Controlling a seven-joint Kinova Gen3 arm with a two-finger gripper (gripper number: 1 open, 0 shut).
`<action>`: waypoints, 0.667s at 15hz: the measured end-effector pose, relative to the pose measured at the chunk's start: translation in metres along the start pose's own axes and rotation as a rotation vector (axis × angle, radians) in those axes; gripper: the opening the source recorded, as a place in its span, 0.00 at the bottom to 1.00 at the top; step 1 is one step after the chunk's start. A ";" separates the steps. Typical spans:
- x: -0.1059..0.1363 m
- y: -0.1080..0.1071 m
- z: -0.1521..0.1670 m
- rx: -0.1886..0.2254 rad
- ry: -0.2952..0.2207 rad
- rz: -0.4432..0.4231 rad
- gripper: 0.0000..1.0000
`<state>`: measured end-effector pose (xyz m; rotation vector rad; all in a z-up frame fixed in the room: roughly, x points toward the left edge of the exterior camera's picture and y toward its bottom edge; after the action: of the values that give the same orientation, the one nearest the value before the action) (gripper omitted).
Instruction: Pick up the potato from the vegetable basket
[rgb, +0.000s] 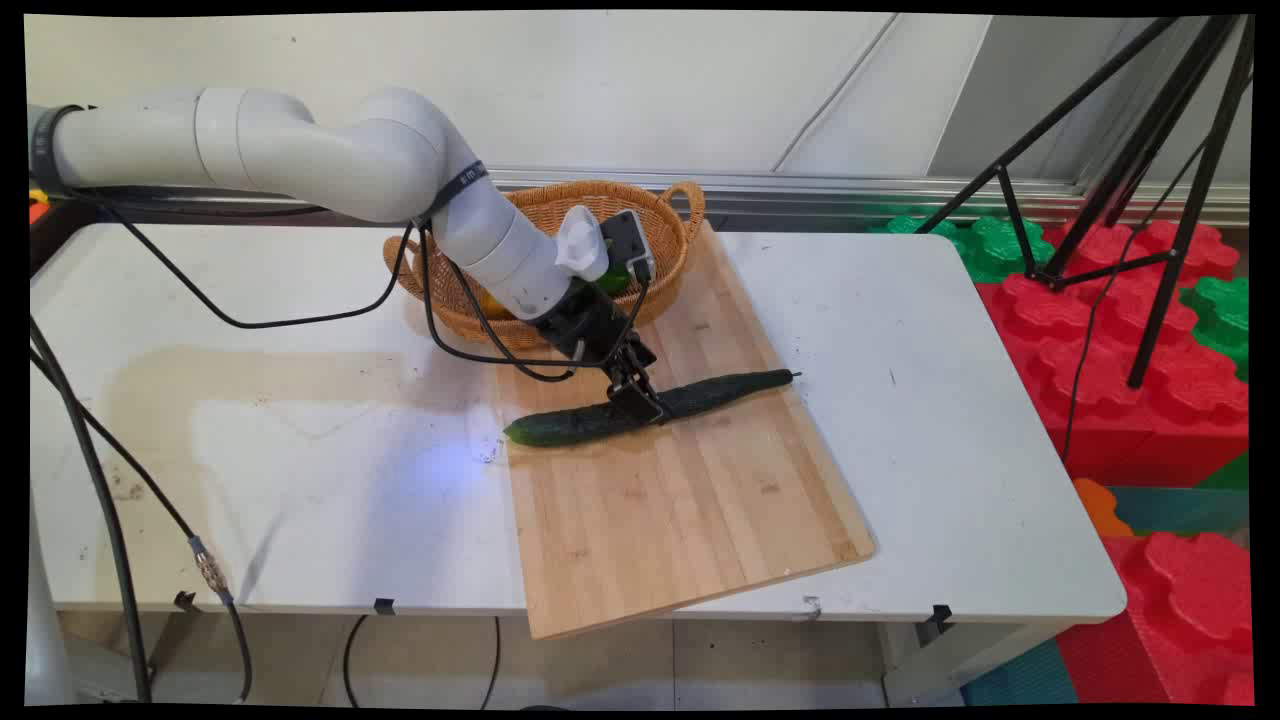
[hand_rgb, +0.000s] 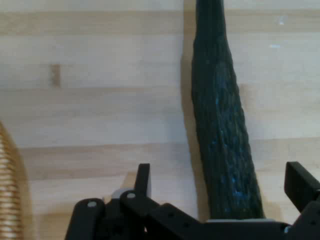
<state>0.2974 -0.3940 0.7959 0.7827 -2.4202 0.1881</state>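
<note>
Cucumber (rgb: 650, 408): long, dark green, lying flat on the cutting board (rgb: 680, 500), its stem end toward 3 o'clock and its blunt end at the board's 9 o'clock edge.

End effector (rgb: 640, 400): black, lowered over the cucumber's middle, fingers (hand_rgb: 143, 181) spread wide on either side of it, not closed on it.

Cutting board: pale bamboo, set on the white counter (rgb: 950, 400), its near corner overhanging the counter's edge.

Wicker basket (rgb: 560, 215): at 12 o'clock of the cucumber, touching the board's far end; contents mostly hidden by the arm.
</note>
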 end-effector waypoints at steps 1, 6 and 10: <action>0.001 -0.001 -0.003 0.004 0.007 0.003 1.00; 0.008 -0.003 -0.024 0.015 0.038 0.012 1.00; 0.011 -0.003 -0.048 0.019 0.058 0.023 1.00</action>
<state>0.3157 -0.3876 0.8410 0.7474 -2.3767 0.2399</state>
